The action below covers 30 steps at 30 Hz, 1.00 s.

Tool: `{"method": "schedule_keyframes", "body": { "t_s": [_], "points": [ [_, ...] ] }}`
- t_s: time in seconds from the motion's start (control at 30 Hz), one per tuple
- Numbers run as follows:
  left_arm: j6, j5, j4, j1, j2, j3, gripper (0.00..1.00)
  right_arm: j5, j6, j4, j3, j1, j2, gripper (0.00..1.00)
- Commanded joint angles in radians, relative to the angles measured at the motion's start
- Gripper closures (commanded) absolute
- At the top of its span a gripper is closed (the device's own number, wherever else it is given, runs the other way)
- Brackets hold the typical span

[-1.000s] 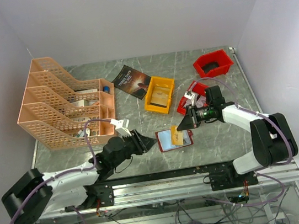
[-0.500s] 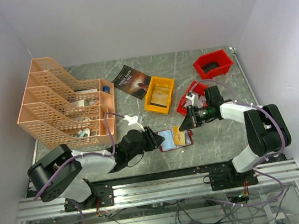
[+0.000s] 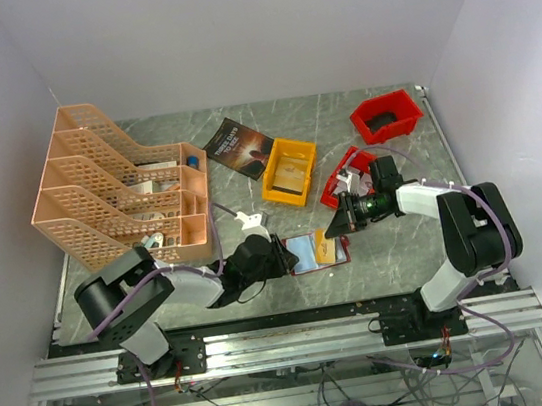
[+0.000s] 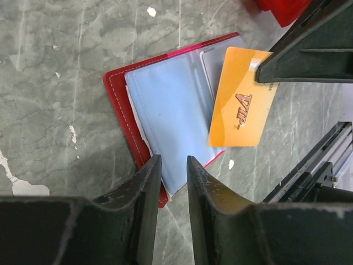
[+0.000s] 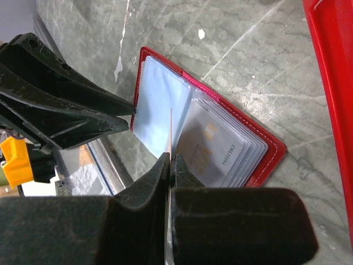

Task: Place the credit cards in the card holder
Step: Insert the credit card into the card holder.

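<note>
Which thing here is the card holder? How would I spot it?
Start at the grey marbled table and find the yellow plastic bin near its middle. In front of it lies the small dark red folding card holder, open flat. Unlike the red plastic bins farther right, it is thin, with pale clear pockets inside.

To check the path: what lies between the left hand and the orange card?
Between the left hand and the orange card: only the open card holder, pocket page up, in the left wrist view.
</note>
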<state>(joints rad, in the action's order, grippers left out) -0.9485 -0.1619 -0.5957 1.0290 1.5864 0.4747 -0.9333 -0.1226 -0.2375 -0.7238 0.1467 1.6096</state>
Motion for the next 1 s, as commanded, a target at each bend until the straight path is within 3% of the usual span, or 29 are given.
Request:
{"method": "schedule_keyframes", "body": {
  "t_s": [0.0,0.23,0.97],
  "points": [
    [0.027,-0.032,0.025,0.007,0.02,0.04,0.65,0.016,0.0,-0.004,-0.022,-0.007,0.011,1.0],
    [0.031,-0.063,0.118,0.012,0.027,0.062,0.68,0.034,-0.007,-0.017,-0.034,-0.002,0.039,1.0],
    [0.054,-0.088,0.184,0.013,0.03,0.082,0.69,0.055,0.037,-0.114,-0.122,0.056,0.132,1.0]
  ]
}}
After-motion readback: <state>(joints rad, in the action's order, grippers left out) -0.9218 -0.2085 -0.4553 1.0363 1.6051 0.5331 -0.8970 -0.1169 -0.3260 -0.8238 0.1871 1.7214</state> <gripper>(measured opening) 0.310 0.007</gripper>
